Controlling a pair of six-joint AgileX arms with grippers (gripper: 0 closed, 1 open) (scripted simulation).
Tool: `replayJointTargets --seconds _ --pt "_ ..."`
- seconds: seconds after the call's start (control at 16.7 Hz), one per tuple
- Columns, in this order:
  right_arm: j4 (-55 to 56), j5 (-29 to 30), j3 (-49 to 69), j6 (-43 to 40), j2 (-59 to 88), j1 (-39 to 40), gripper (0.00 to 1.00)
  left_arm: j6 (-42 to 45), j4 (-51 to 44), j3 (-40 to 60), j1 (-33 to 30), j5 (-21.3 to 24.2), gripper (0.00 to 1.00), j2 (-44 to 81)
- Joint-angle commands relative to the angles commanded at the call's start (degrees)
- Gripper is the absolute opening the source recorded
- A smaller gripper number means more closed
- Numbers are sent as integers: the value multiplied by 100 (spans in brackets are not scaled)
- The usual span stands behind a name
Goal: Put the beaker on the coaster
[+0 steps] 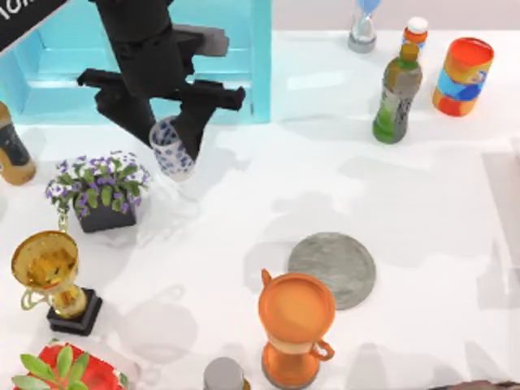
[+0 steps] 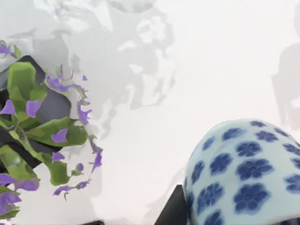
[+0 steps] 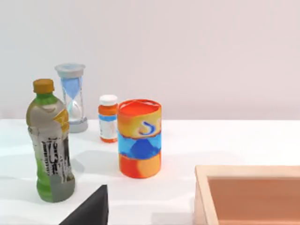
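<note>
White table (image 1: 422,203), cluttered along its edges; a turquoise tray (image 1: 260,73) sits at the far left. Left gripper (image 1: 175,134) hangs over the table's left half, just right of the potted purple-flowered plant (image 1: 101,191), its fingers clenched on the beaker (image 1: 172,149). The beaker rides tilted and looks lifted off the table; the left wrist view shows its blue-flowered wall (image 2: 243,168) close up, above bare table. Coaster (image 1: 331,269) lies flat, well apart to the right and nearer the front edge, touching or just beside the orange jug (image 1: 296,329).

Judgement: thin porcelain, light, stiff, slick and breakable. A grip across the wall near the rim suits it; squeeze gently, level it before setting down, and mind the jug.

Right arm parked off the right side; I cannot tell how its fingers stand.
</note>
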Motion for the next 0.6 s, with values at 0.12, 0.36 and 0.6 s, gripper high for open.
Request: replayJointTargets --seconds 0.12,0.36,0.6 --pt "0 0 0 0 0 0 100 -1350 -82 471 -638 -123 0 435" --pt "0 0 0 0 0 0 100 -3434 -95 1260 -1758 -456 0 1138" --pt "0 0 0 0 0 0 100 -4552 -35 1774 -2461 -756 0 1541"
